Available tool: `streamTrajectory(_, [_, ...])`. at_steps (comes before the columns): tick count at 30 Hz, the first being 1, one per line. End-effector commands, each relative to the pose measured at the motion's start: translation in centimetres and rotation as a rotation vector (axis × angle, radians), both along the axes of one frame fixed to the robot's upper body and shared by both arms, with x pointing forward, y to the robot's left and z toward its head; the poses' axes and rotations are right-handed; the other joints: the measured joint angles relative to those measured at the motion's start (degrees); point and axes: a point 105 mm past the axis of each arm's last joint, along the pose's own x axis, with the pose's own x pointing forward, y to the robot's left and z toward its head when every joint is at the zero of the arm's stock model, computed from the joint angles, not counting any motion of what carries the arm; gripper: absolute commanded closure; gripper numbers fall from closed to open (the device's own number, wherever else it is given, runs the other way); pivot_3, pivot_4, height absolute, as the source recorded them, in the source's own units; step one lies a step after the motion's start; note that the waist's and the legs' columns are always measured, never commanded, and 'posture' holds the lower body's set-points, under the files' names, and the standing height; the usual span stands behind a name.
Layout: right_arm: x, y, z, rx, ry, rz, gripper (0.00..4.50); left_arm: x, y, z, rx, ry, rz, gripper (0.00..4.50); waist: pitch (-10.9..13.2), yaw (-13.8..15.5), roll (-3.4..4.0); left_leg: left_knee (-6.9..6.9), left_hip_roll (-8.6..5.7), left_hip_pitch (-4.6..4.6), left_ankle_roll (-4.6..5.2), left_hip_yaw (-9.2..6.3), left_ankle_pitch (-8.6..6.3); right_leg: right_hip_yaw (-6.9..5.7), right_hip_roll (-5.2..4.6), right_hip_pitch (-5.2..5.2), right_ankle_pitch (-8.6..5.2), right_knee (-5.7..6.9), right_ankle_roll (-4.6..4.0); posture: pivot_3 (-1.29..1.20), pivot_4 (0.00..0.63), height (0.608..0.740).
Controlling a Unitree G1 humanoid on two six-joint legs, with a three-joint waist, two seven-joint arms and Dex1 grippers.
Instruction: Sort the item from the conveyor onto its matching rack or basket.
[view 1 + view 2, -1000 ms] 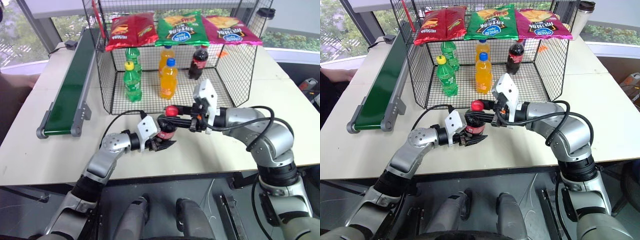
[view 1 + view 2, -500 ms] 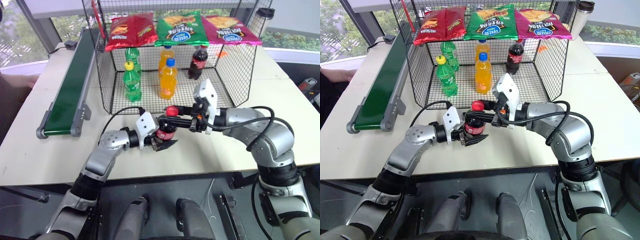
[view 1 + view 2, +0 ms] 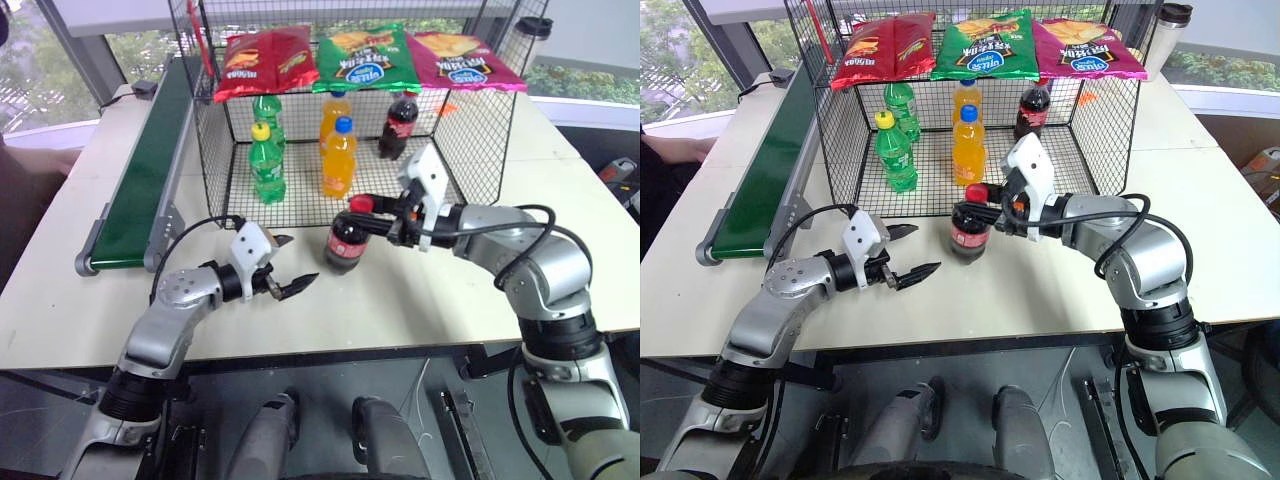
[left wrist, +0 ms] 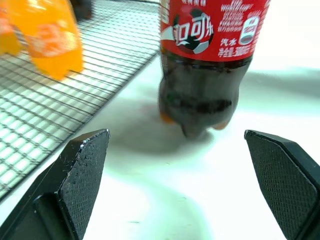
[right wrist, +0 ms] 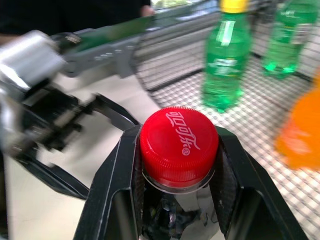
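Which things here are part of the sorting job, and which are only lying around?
Part of the job:
cola bottle, held at the neck by the right claw
conveyor
wire basket

Lying around:
chip bags
green soda bottles
orange soda bottles

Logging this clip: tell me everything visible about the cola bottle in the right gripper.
The cola bottle is small clear plastic with dark brown liquid, a red cap and a red label with white lettering. It hangs upright, with its lobed base just above the white table, in front of the wire basket. The right gripper clamps its neck just under the cap; the left gripper stands open beside it, apart.
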Motion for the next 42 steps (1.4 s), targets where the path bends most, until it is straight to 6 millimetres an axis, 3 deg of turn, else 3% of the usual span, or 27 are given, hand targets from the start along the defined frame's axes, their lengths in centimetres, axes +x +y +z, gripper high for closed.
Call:
streamTrajectory(1, [1.0,-1.6,3.9,0.056,-0.140,-0.076,3.33,0.4,0.8,1.1,-0.037,-0.049,0.080,0.00,0.00,0.01,0.00,0.00,0.01,0.00,0.05,-0.01,0.03,0.00,0.00,0.00,0.00,0.00,0.00,0.00,0.150,0.738])
streamTrajectory(9, [4.8,-5.1,6.2,0.122,-0.186,-0.297,3.33,0.7,-0.4,0.6,-0.117,-0.069,0.208,0.00,0.00,0.02,0.00,0.01,0.00,0.00,0.08,0.03,0.05,0.01,0.05,0.00,0.06,0.03,0.09,0.00,0.150,0.738])
streamTrajectory(19, [8.6,-7.9,6.1,0.107,-0.208,-0.521,3.33,0.8,-0.9,0.5,-0.163,-0.055,0.235,0.00,0.01,-0.04,0.01,0.00,0.00,0.01,0.09,0.06,0.06,0.02,0.10,-0.01,0.06,0.05,0.07,0.00,0.150,0.738])
streamTrajectory(31, [10.8,-8.4,6.5,0.120,-0.220,-0.593,3.33,0.6,-1.7,0.9,-0.186,-0.057,0.227,0.00,0.03,-0.17,0.04,0.00,0.00,0.03,0.09,0.08,0.07,0.03,0.15,-0.02,0.12,0.10,0.17,0.00,0.150,0.738])
streamTrajectory(42, [11.7,-8.5,5.5,0.096,-0.176,-0.591,3.33,0.4,-1.8,1.0,-0.188,-0.056,0.232,0.00,0.03,-0.19,0.06,0.00,0.00,0.03,0.09,0.09,0.07,0.04,0.16,-0.02,0.12,0.11,0.17,0.00,0.150,0.738])
